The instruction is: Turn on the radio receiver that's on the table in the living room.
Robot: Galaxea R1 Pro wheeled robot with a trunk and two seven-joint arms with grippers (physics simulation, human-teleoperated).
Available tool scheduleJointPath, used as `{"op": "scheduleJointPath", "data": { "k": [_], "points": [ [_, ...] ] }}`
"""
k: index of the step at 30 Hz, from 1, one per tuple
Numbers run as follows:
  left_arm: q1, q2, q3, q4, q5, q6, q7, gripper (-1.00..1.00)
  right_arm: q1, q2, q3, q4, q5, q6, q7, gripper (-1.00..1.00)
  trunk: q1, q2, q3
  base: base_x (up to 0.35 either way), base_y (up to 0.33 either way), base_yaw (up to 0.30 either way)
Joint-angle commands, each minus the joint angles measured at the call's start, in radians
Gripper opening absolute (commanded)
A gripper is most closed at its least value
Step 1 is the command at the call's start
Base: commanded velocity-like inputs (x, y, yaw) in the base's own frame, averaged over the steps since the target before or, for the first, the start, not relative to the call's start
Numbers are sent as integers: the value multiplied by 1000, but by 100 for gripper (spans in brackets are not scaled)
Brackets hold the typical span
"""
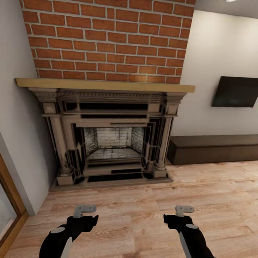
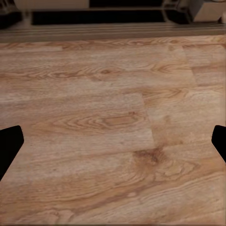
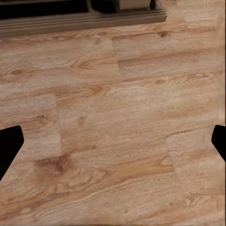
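Both pincers stood wide open with nothing between their fingers: in the left wrist view the left gripper point(image 2: 113, 141) showed dark fingertips point(image 2: 9, 143) at the two edges of the picture, bare wood floor point(image 2: 103, 117) between them, and the right gripper point(image 3: 113, 143) looked the same above its own planks. From the head camera the left gripper point(image 1: 83, 217) and right gripper point(image 1: 181, 217) hung apart, low over the floor, touching nothing. Ahead stood the brick fireplace point(image 1: 109, 143) under a wooden mantel point(image 1: 104, 85); beside it a dark low bench point(image 1: 214, 147) ran along the wall below a wall-mounted screen point(image 1: 237, 91). The wrist cameras caught just the hearth's base edge point(image 2: 113, 30). The radio receiver and its table were not in sight.
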Motion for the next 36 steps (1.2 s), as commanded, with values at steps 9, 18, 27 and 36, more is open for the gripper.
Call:
{"op": "scheduleJointPath", "data": {
  "k": [9,18,27,36],
  "points": [
    [0,0,-1,-1,0,1,0,100,0,1,6,0,18,-1,-68,100,0,0,0,-199,-186,0],
    [0,0,0,-1,0,1,0,100,1,1,-2,1,12,-1,-68,100,0,0,0,-178,-218,0],
    [0,0,0,-2,0,0,-1,100,0,2,5,0,11,-1,-68,100,0,0,0,-15,-19,-9],
    [0,1,0,-2,0,0,-1,100,1,2,3,0,10,-1,-67,100,0,0,0,0,0,-246]
  ]
}}
